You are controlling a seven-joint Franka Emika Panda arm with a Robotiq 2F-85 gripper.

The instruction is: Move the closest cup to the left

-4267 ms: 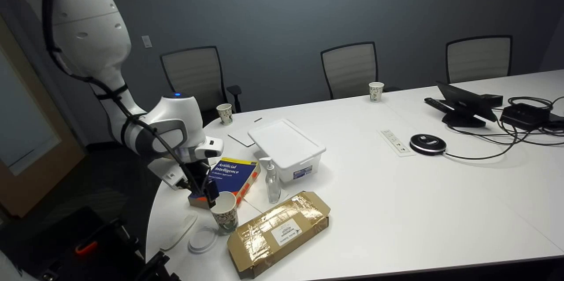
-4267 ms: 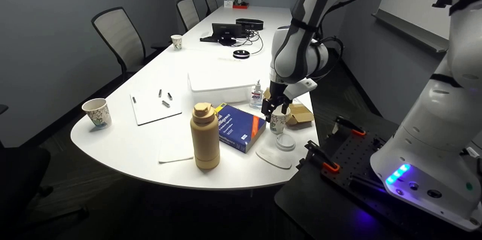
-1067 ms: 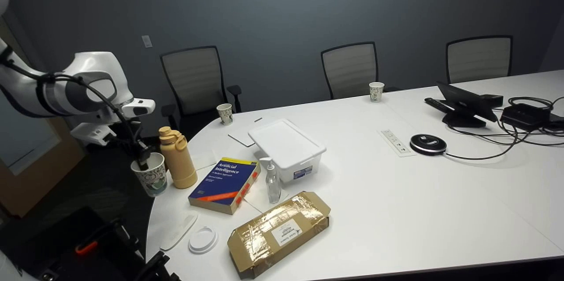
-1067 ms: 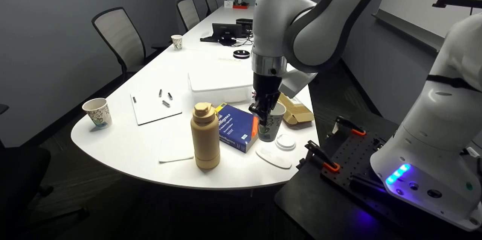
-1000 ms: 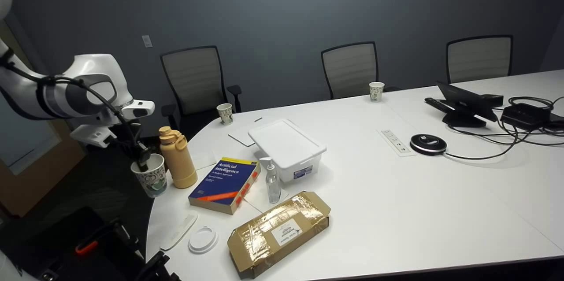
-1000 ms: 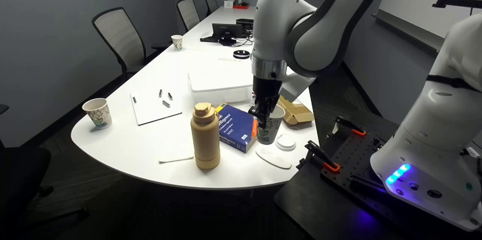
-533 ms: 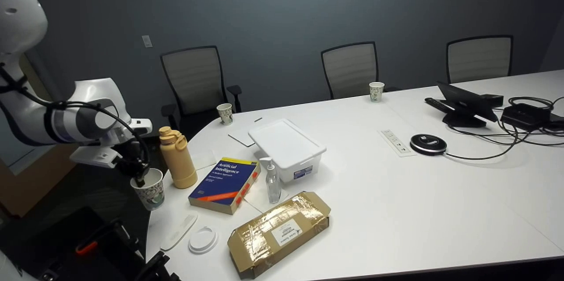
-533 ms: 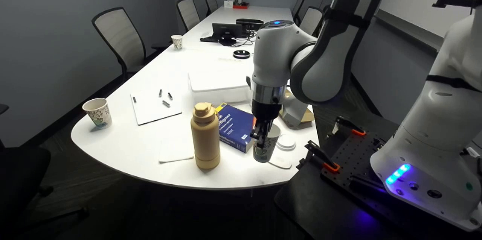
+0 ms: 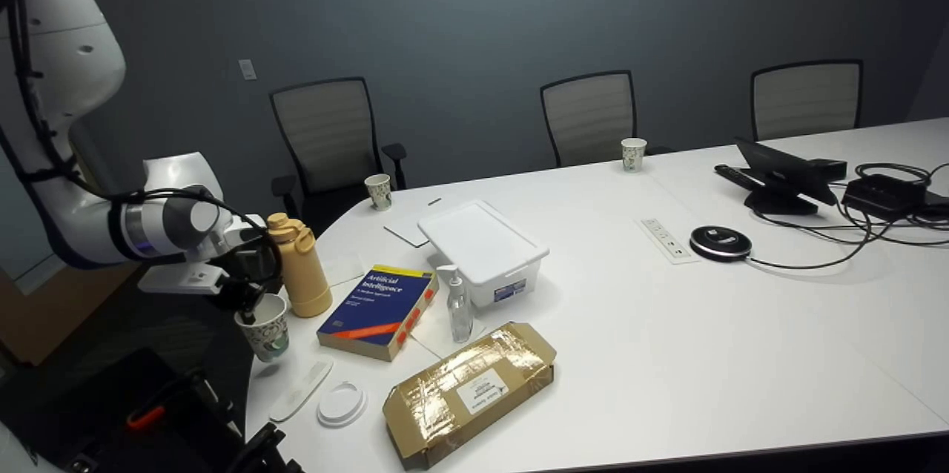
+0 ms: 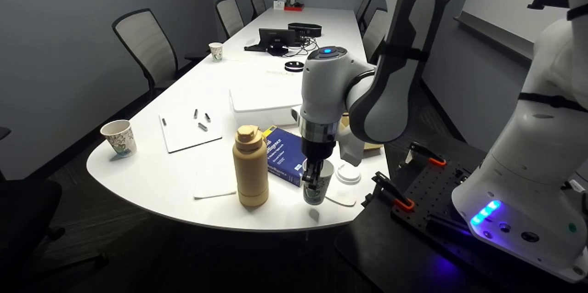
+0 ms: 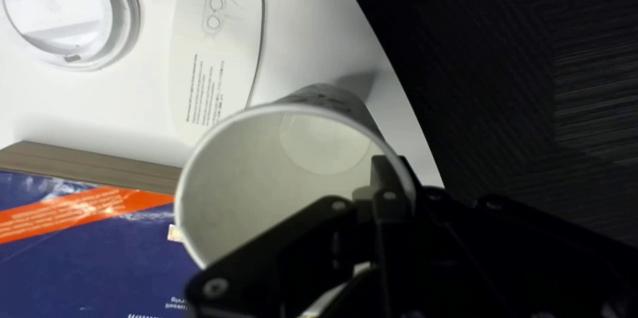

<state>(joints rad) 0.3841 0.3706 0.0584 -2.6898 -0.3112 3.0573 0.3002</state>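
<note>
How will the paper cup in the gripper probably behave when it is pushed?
The paper cup probably flexes if squeezed, as its wall looks thin where the gripper pinches it. It is likely light, looking empty in the wrist view. Pushed near the rim, it may tip, since it narrows towards the base.

The tan bottle [image 10: 250,169] stands upright between the held cup [image 10: 324,183] and the white sheet [image 10: 212,185], blocking the straight way; the blue book [image 10: 285,153] lies flat, with room above it; between bottle and edge, the worktop [image 10: 278,216] leaves narrow passage.
</note>
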